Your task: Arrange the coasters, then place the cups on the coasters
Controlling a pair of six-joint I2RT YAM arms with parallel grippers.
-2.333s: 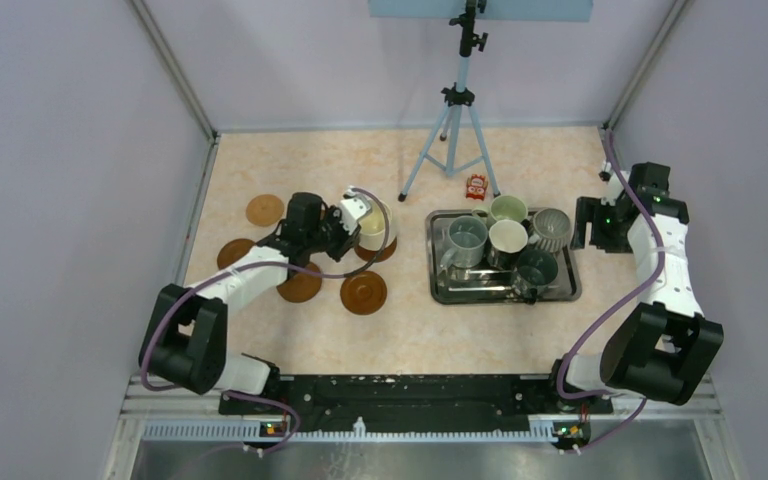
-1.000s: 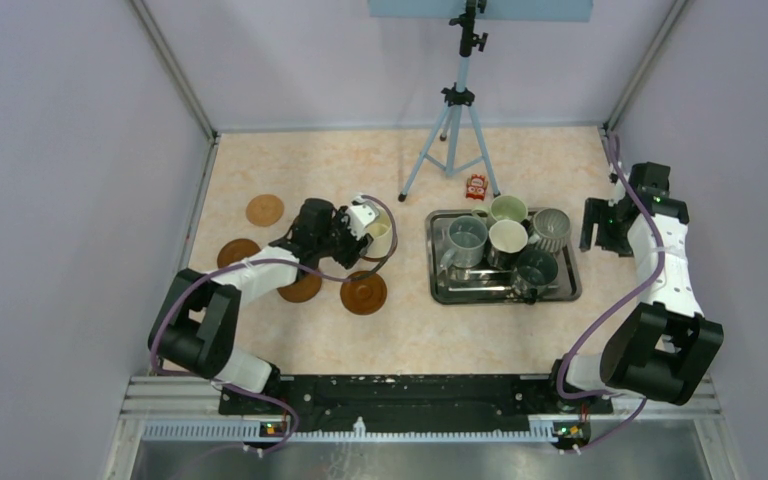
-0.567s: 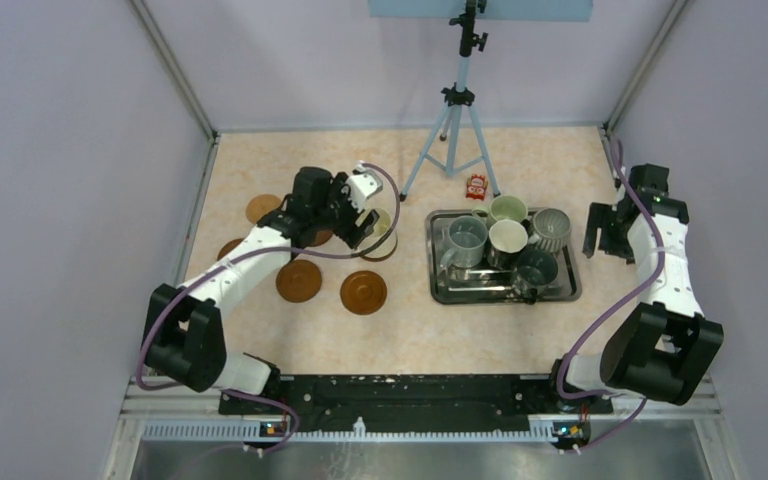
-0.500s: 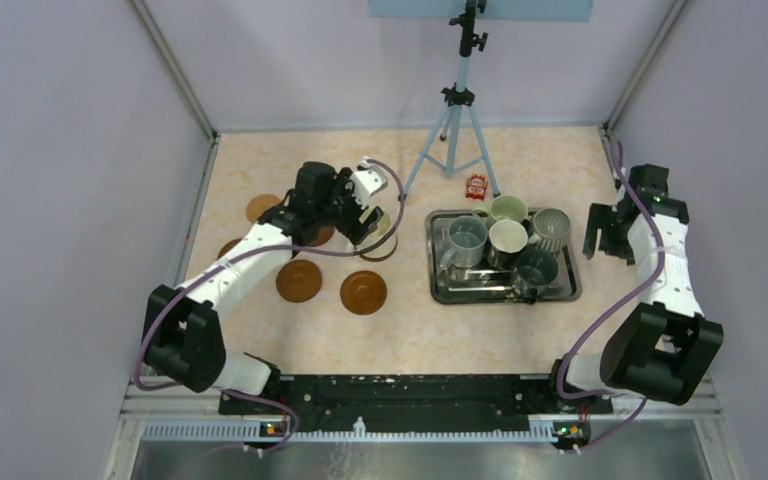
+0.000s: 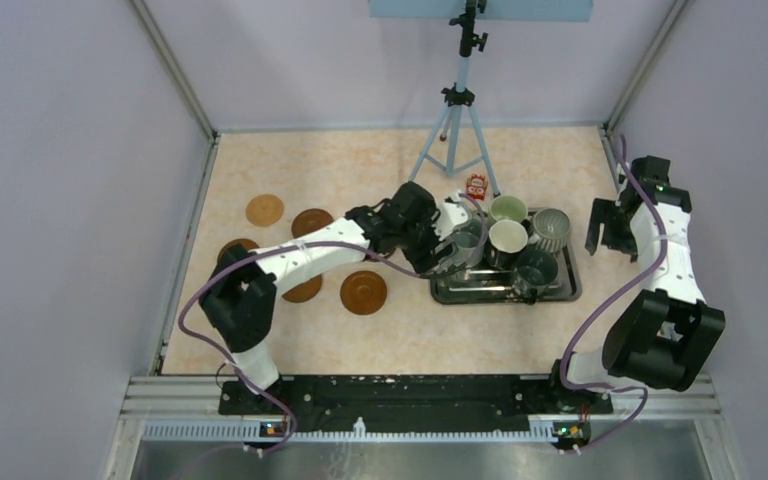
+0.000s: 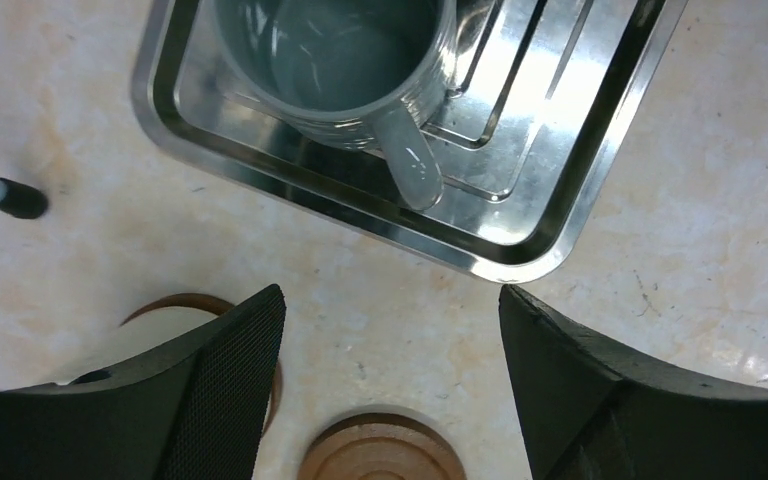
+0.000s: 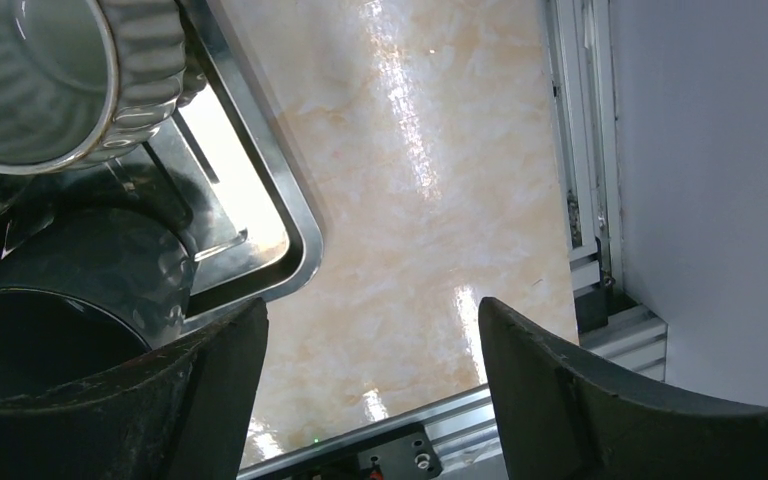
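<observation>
L gripper [image 6: 388, 300]: jaws spread wide, nothing btwn them, hanging just short of the steel tray [image 6: 550, 200]'s rim. In its wrist view the grey-blue mug [image 6: 335, 55] sits at 12 o'clock inside the tray. Its handle [image 6: 410, 165] sticks out at the mug's 6 o'clock, toward the jaws. Prob that's why the hand is lined up so: handle or rim looks like the easy grab.

At 8 o'clock, partly behind the L finger, the cream cup [image 6: 150, 335] stands on a coaster [image 6: 190, 298]. A bare coaster [image 6: 380, 455] lies at 6 o'clock. So one cup looks done. Pale green mug [image 5: 508, 208] and white mug [image 5: 507, 237] are in the tray w/ the rest.

R gripper [image 7: 370, 310]: also spread, empty, over bare table [image 7: 410, 200] just off the tray's far side. Ribbed grey mug [image 7: 40, 70] is at 10 o'clock and dark teal mug [image 7: 60, 330] at 8 o'clock. Seems parked clear of the L arm's reach.

Views:
- **Top view:** gives the layout, w/ loose coasters [image 5: 363, 293] at 9 o'clock of the tray, two half under the L arm. That arm hides the cream cup.
- **L wrist:** only this one shows the cup seated on its disc, and the gap btwn jaws and handle.
- **R wrist:** this one also shows that hand's clearance from the tray rim.
</observation>
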